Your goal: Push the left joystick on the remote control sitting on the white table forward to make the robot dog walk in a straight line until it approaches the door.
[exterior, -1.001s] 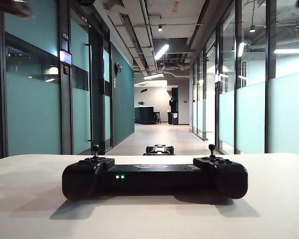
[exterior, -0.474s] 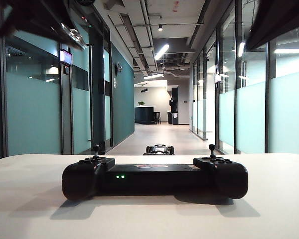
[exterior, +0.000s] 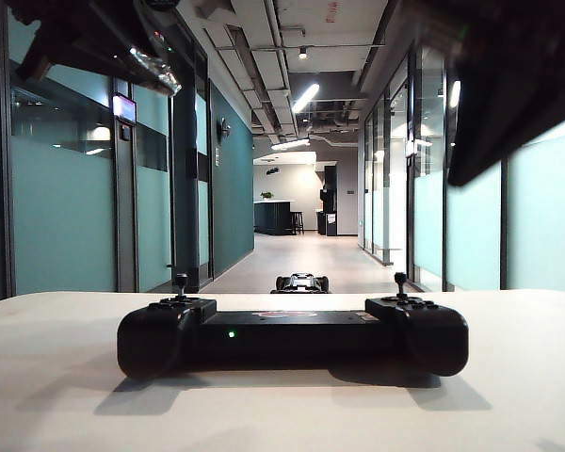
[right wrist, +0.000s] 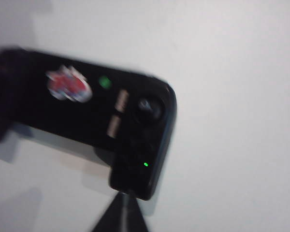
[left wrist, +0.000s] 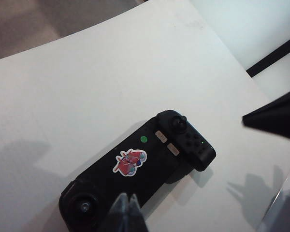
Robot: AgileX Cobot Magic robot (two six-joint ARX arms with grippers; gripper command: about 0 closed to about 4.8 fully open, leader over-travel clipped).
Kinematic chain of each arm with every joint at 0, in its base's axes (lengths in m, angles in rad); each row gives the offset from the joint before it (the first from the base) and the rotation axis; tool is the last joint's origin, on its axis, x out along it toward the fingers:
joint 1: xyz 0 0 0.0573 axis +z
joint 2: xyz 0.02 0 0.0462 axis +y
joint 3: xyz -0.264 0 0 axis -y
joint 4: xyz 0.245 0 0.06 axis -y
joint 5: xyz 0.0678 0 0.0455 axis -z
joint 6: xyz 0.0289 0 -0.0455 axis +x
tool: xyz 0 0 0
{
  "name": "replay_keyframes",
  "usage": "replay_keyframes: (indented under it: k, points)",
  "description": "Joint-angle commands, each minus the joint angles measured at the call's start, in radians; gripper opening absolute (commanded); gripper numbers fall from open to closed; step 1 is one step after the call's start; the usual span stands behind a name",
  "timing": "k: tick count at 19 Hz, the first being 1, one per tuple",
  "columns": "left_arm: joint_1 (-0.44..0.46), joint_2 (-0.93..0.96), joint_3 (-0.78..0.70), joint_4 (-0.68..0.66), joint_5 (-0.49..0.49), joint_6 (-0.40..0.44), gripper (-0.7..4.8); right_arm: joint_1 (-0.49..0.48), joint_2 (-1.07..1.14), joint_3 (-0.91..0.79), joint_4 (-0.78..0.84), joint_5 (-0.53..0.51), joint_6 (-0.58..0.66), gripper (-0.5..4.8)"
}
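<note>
The white table [exterior: 66, 395] carries the remote control [exterior: 292, 337] flat near its front edge, with the robot dog [exterior: 301, 282] on the corridor floor beyond it. The left gripper [left wrist: 127, 212] hangs above the controller's left handle, fingertips pressed together and empty; the right gripper [right wrist: 122, 215] hangs over the right handle, apparently pinched shut, also empty. The left tip should descend just behind the left joystick [exterior: 181, 280], then nudge it straight forward.

No wording is showing clearly enough to read. The remote control [left wrist: 137, 169] is carrying a red and blue sticker [left wrist: 130, 161] whose design stays illegible, and a small wall sign [exterior: 123, 68] beside the corridor door is too small.
</note>
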Motion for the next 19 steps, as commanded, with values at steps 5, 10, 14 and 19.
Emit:
replay_keyframes:
  k: [5, 10, 14, 19]
  points:
    - [-0.001, -0.003, 0.011, 0.013, 0.011, 0.011, -0.05, 0.012, 0.113, 0.007, -0.023, -0.080, 0.004, 3.59]
    - [-0.001, -0.003, 0.011, 0.012, 0.012, 0.011, -0.05, 0.012, 0.196, 0.028, -0.028, -0.048, 0.004, 3.59]
    - [-0.001, -0.003, 0.011, 0.011, 0.016, 0.011, -0.05, 0.013, 0.287, 0.043, -0.024, -0.033, -0.005, 3.60]
    - [-0.001, -0.003, 0.011, 0.009, 0.016, 0.011, -0.05, 0.013, 0.340, 0.043, 0.010, -0.039, -0.005, 3.60]
